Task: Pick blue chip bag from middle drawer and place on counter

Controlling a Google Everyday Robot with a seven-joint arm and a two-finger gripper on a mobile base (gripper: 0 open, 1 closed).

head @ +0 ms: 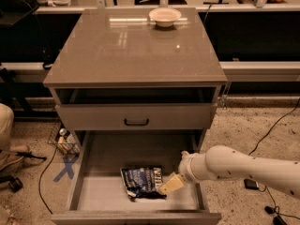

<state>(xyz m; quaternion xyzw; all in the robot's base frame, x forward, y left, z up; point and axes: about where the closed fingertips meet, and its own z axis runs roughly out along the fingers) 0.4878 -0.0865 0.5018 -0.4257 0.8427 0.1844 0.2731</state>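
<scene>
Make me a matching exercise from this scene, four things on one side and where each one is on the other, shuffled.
1 blue chip bag
2 cream bowl
3 gripper
4 black handle

A on the counter, near its far edge
B at the bag's right edge
C on the upper drawer front
D lying on the open drawer floor

Pairs: 1-D, 2-A, 3-B, 4-C

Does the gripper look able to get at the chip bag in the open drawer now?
Probably yes: the gripper sits inside the pulled-out drawer at the right edge of the chip bag, nothing between them.
</scene>
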